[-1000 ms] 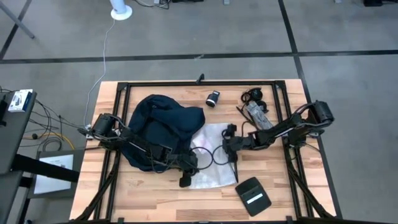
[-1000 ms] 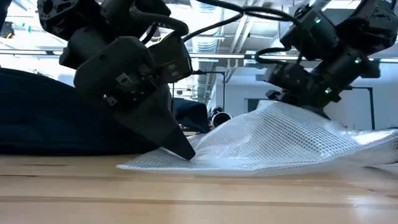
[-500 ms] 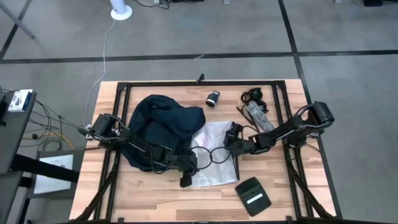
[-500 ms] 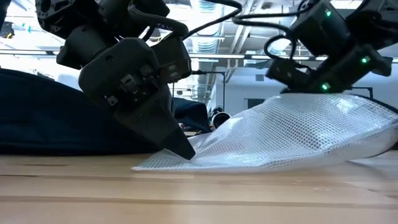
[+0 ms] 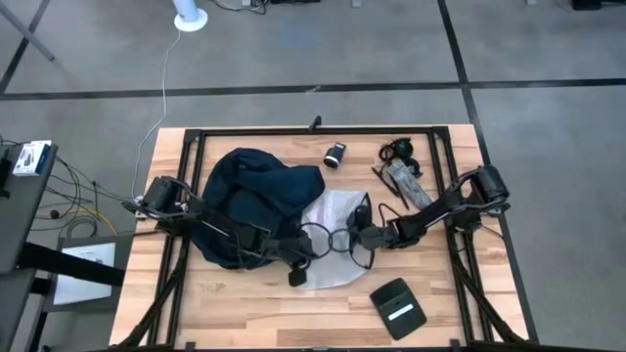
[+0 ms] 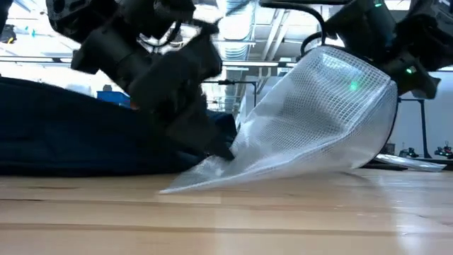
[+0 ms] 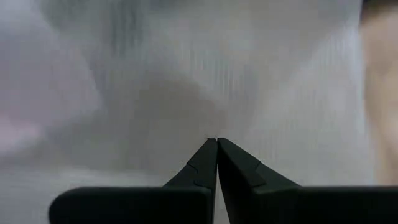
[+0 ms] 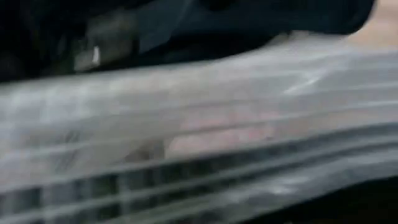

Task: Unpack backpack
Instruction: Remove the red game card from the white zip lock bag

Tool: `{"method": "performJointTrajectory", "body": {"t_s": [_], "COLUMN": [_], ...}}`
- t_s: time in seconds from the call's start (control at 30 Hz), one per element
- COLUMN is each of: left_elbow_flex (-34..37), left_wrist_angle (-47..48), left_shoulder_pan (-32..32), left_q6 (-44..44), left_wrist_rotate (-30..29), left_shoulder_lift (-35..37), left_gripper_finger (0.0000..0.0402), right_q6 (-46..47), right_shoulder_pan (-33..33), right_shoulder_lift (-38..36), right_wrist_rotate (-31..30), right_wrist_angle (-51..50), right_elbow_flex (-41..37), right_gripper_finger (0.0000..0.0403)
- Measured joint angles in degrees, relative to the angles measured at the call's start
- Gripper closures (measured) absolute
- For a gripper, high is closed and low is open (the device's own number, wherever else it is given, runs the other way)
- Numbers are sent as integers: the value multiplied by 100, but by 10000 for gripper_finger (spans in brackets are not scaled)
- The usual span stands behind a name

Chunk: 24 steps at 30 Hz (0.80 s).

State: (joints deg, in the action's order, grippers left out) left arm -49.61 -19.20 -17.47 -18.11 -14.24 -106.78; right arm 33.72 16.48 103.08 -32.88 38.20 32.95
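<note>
The backpack (image 5: 256, 203) lies left of centre in the overhead frame. Just beside it on its lower right, a clear mesh bag (image 5: 333, 244) is lifted by the right gripper (image 5: 364, 237); its grip is hidden. The left gripper (image 5: 296, 272), fingers together, is moving just over the bag.

Soft matt cloth backpack (image 5: 256, 196); glossy clear mesh-patterned plastic bag (image 6: 311, 127); smooth pale wood table (image 5: 245, 303).

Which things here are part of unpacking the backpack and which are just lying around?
In the job:
backpack
clear mesh bag, lifted at one side
left gripper, fingers shut
right gripper

Lying about:
black pouch
small black cylinder
cable bundle
</note>
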Motion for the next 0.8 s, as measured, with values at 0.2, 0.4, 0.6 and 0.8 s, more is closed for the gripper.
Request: {"method": "performJointTrajectory", "body": {"t_s": [0.2,0.4,0.6,0.8], "left_elbow_flex": [-135,-144,-96,-96], "left_wrist_angle": [576,2668,2576,1550], "left_shoulder_pan": [-13,163,721,1167], "left_q6": [347,468,972,1804], "left_wrist_rotate": [-68,-1245,-1163,-1051], "left_shoulder_lift": [680,1311,1025,750], "left_gripper_finger": [402,402,402,402], "right_q6": [-910,-986,-1024,-938], "right_shoulder_pan": [167,366,648,807], "right_shoulder_lift": [225,230,228,226], "right_wrist_rotate": [5,4,4,0], "right_wrist_angle": [401,488,837,821], "right_elbow_flex": [7,9,11,11], "right_gripper_finger": [133,133,133,133]}}
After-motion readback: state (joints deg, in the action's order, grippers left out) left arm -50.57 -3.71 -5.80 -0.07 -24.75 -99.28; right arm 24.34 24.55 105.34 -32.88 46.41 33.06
